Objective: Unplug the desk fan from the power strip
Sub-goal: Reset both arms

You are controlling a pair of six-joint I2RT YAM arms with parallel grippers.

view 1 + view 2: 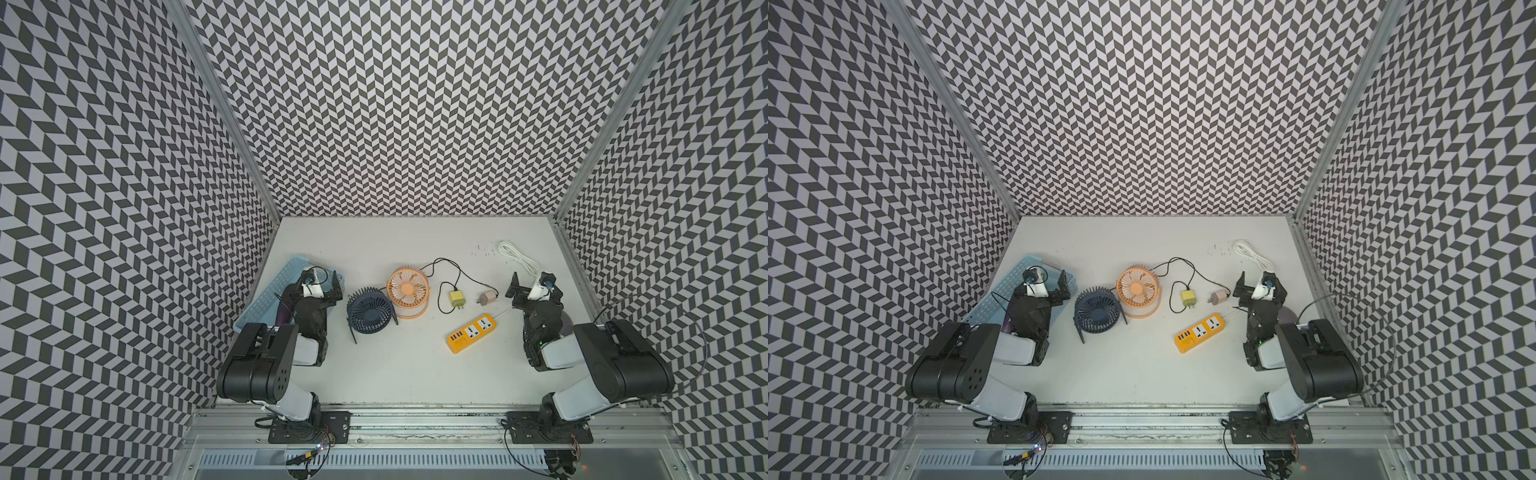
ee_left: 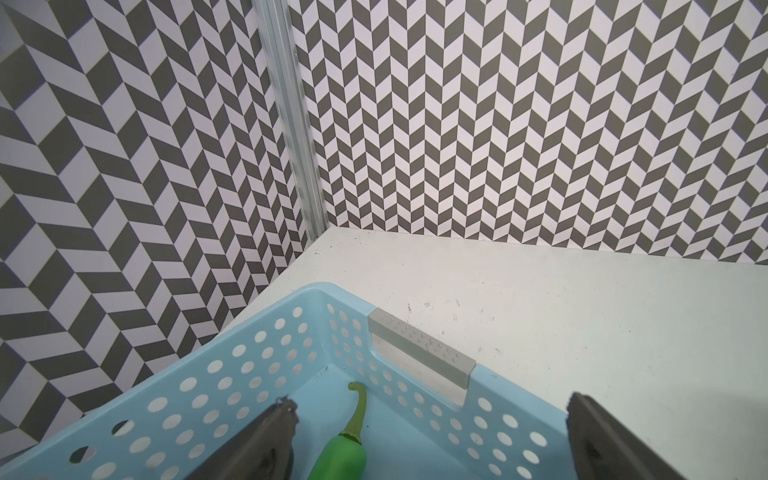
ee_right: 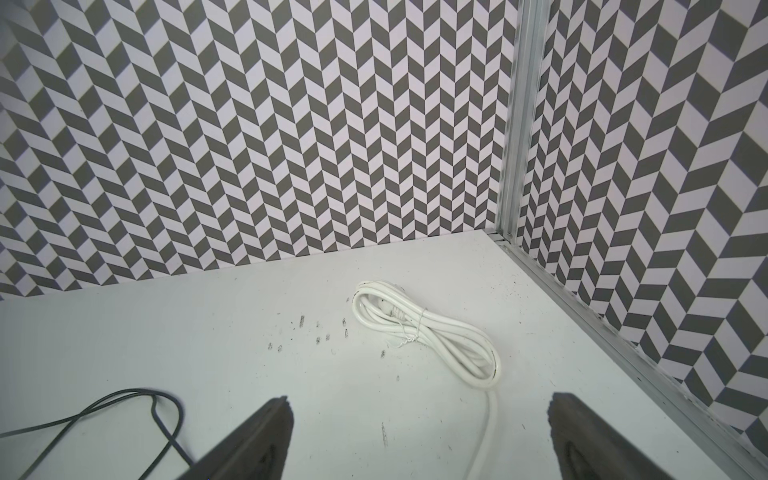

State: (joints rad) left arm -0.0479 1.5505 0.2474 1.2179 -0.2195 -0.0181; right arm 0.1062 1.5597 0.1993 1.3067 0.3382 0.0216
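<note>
Left gripper (image 2: 431,402) and right gripper (image 3: 417,401) are spread wide, empty; yellow plug (image 1: 457,298) is seen apart, far side of power strip (image 1: 473,333).

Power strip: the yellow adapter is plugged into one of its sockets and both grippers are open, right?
No: both top views show the yellow adapter lying on the table, apart from the power strip, its sockets bare. The left gripper and right gripper are open.

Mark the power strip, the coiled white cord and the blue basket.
power strip (image 1: 473,333): in a top view, middle of its top face.
white cord (image 3: 432,328): right wrist view, strands beside the wire tie.
blue basket (image 2: 422,343): left wrist view, grey handle on its rim.
</note>
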